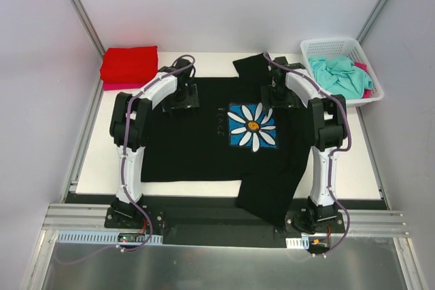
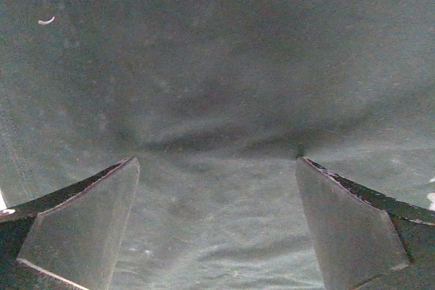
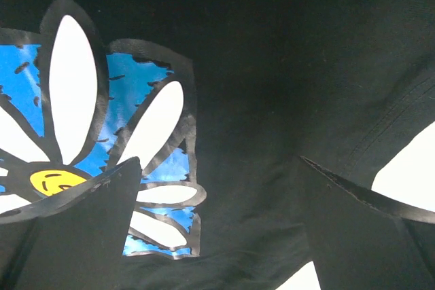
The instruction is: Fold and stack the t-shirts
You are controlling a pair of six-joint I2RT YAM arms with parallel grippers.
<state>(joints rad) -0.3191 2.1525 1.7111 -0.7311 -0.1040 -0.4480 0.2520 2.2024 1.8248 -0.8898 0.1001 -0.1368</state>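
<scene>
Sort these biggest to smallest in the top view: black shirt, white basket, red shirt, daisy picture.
1. Black shirt
2. White basket
3. Red shirt and daisy picture look about the same, so I won't rank them.

This looks like a robotics lab test cell: plain white panels [image 1: 224, 5] on metal struts [image 1: 75, 1] enclose a white worktop [image 1: 357, 174], with the left arm [image 1: 132, 154] and right arm [image 1: 325, 161] bolted to an aluminium rail [image 1: 75, 219].
</scene>
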